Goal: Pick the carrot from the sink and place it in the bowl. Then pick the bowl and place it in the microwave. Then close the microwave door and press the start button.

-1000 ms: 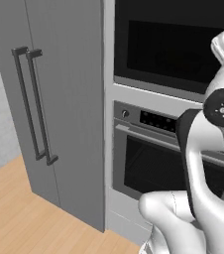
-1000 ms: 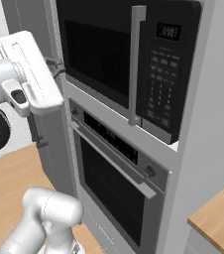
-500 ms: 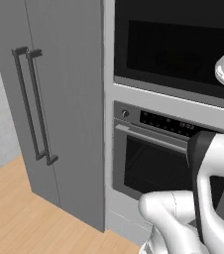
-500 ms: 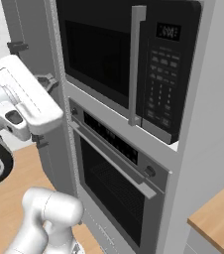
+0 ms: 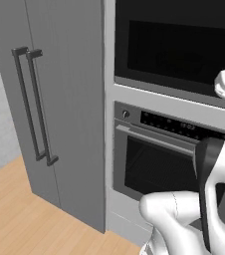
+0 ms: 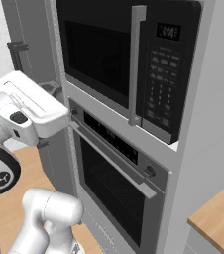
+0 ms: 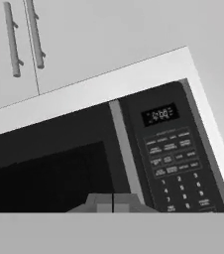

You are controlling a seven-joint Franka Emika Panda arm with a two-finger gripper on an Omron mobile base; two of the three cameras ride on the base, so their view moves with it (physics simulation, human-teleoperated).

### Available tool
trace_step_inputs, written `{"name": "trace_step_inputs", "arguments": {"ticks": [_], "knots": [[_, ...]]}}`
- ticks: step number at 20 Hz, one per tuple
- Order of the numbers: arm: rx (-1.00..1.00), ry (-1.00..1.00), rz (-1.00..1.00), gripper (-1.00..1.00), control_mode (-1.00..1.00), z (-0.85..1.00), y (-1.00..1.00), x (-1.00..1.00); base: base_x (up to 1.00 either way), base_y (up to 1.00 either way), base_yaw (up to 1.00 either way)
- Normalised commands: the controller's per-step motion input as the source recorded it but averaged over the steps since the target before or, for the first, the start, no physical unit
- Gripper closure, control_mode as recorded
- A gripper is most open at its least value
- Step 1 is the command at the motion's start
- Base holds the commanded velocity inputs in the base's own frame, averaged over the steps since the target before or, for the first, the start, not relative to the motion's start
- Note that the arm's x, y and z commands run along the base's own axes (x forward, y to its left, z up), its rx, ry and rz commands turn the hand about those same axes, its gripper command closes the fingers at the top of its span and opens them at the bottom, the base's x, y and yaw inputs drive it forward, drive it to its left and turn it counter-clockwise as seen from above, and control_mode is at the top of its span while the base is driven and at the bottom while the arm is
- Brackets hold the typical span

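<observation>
With microwave door point(image 6: 101, 59) shut, contents hidden; end effector point(image 7: 113, 202) fingers pressed together.

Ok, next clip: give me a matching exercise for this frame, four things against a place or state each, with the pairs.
Things:
1. microwave door
2. oven
3. keypad
4. gripper

Place or state:
A. right of the vertical door handle
B. shut, fingertips together
C. closed, dark window
D. directly below the microwave

Pairs: 1-C, 2-D, 3-A, 4-B
</observation>
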Motion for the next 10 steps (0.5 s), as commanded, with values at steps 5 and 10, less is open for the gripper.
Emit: {"name": "trace_step_inputs", "arguments": {"ticks": [5, 10], "knots": [[-0.19, 0.52, -0.01, 1.00, -1.00, 0.00, -0.05, 0.04, 0.00, 0.00, 0.00], [0.00, 0.10, 0.00, 1.00, -1.00, -0.06, -0.46, -0.05, 0.00, 0.00, 0.00]]}}
